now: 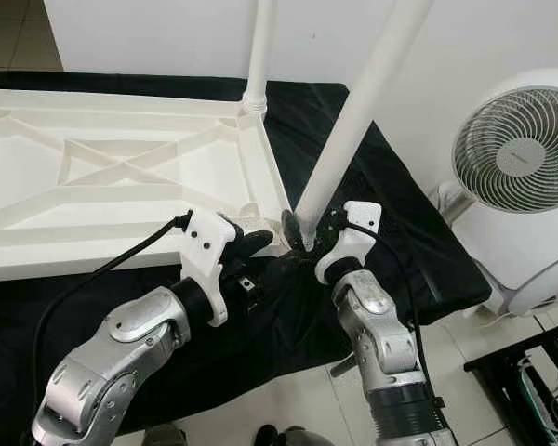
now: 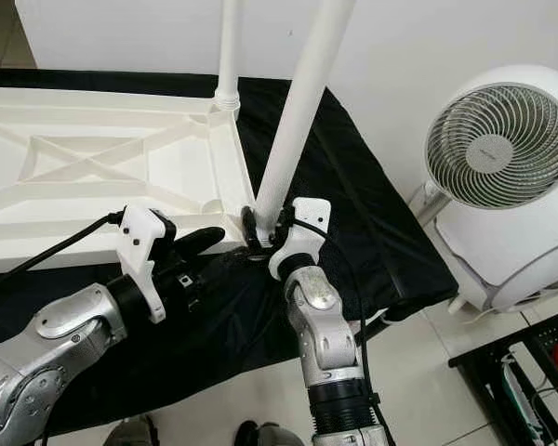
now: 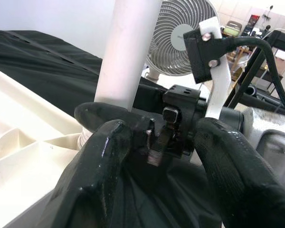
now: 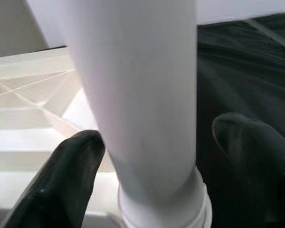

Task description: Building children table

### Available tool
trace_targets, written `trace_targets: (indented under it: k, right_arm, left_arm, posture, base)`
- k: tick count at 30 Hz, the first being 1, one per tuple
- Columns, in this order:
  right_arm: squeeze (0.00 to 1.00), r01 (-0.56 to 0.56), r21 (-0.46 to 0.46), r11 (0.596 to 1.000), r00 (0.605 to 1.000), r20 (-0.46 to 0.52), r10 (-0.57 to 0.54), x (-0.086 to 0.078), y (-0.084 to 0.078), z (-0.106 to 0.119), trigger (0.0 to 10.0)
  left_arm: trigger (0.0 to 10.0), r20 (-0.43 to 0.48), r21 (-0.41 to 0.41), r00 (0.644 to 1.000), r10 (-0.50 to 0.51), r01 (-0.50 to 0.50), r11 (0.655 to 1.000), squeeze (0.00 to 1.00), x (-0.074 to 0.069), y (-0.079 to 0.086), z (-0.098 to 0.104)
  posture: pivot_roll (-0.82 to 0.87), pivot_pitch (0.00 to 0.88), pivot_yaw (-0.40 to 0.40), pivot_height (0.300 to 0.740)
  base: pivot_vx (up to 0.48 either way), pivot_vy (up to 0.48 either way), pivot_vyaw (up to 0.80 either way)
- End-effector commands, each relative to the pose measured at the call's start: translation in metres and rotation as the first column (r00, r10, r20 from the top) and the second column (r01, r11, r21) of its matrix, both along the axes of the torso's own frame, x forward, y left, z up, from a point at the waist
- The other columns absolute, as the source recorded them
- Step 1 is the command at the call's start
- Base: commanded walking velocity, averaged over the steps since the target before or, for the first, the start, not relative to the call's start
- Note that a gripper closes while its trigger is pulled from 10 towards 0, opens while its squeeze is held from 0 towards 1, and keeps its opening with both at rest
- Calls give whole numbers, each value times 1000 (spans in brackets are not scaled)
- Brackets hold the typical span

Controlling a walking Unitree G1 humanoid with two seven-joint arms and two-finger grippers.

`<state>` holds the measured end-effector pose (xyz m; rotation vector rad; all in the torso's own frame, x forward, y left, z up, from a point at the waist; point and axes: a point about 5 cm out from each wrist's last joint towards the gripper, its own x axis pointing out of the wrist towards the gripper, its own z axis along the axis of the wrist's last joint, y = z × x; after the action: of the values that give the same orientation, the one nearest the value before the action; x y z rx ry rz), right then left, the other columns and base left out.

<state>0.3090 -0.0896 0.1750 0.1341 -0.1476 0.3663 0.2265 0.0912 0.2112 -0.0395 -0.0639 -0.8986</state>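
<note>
A white plastic tabletop [image 1: 121, 167] lies upside down on a black cloth [image 1: 400, 242]. One white leg [image 1: 259, 56] stands upright in its far right corner. A second white leg [image 1: 363, 111] leans to the right, its foot at the near right corner socket. My right gripper [image 1: 312, 230] is open, with a finger on each side of that leg's base; in the right wrist view one finger [image 4: 71, 175] is against the leg [image 4: 142, 95] and the other [image 4: 251, 152] stands apart. My left gripper [image 1: 256, 260] is open, low beside the same corner, its fingertips [image 3: 109, 156] close to the right gripper.
A white floor fan [image 1: 516, 153] stands to the right against the white wall. A black metal rack [image 1: 539, 381] sits at the lower right. The cloth's front edge hangs over tiled floor [image 1: 298, 400], where shoes [image 1: 279, 435] show at the bottom.
</note>
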Motion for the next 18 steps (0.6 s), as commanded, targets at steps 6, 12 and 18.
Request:
trace_targets:
  k: [6,12,18]
  right_arm:
    - [0,-164,-84,983,986,17,166,14,-29,5,10000]
    - [0,-301,-178,937,951,13,308,27,-39,4,10000]
    - [0,-444,-214,870,893,-20,450,33,-34,0,10000]
  left_arm:
    - [10000,-10,3,1000,-17,17,1000,0,1,-3,-2]
    - [10000,-11,8,1000,-23,23,1000,0,0,-4,-3]
    - [10000,-27,23,1000,-14,15,1000,0,0,-4,-10]
  posture:
    - [170,128,-161,740]
    - [180,116,-165,740]
    - [193,110,-167,740]
  base:
    - [0,0,0]
    - [0,0,0]
    - [0,0,0]
